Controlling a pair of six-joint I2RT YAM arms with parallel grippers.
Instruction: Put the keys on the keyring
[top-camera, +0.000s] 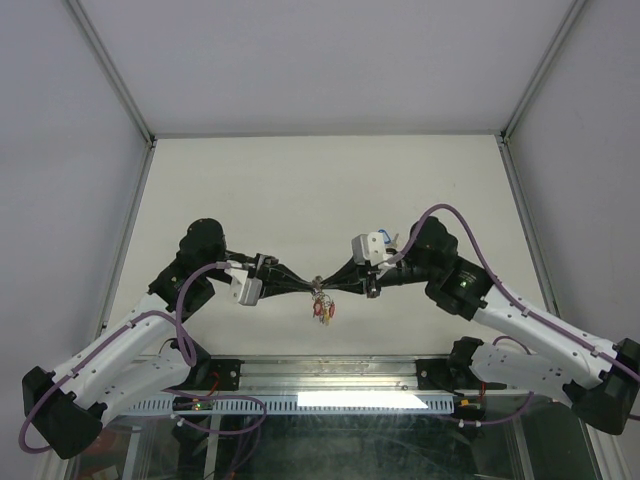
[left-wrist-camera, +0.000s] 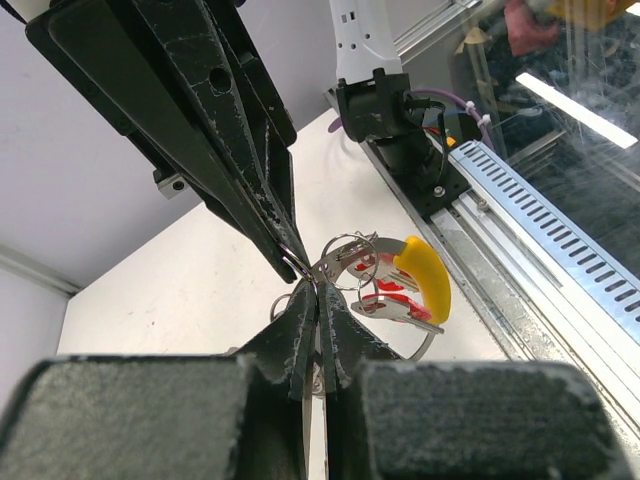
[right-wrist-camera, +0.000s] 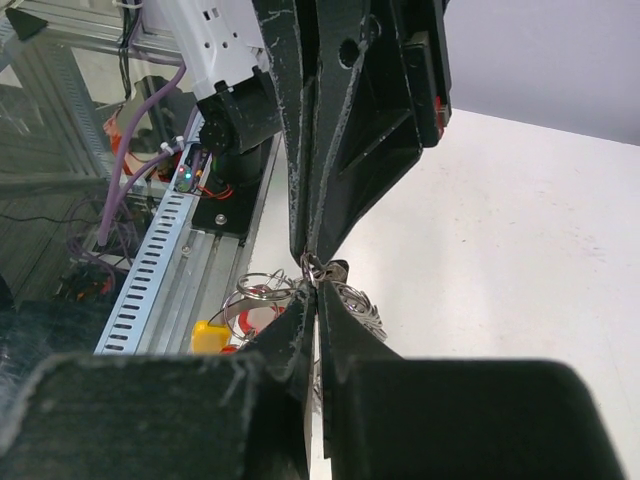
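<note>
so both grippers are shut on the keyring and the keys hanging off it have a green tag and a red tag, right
Not green: it is a yellow tag, as the left wrist view shows. The rest holds: the left gripper and the right gripper are both shut on the keyring, and there is a red tag.

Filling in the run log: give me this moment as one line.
left claw shut on keyring | right claw shut on keyring | both tip to tip | keys hang from keyring
</note>
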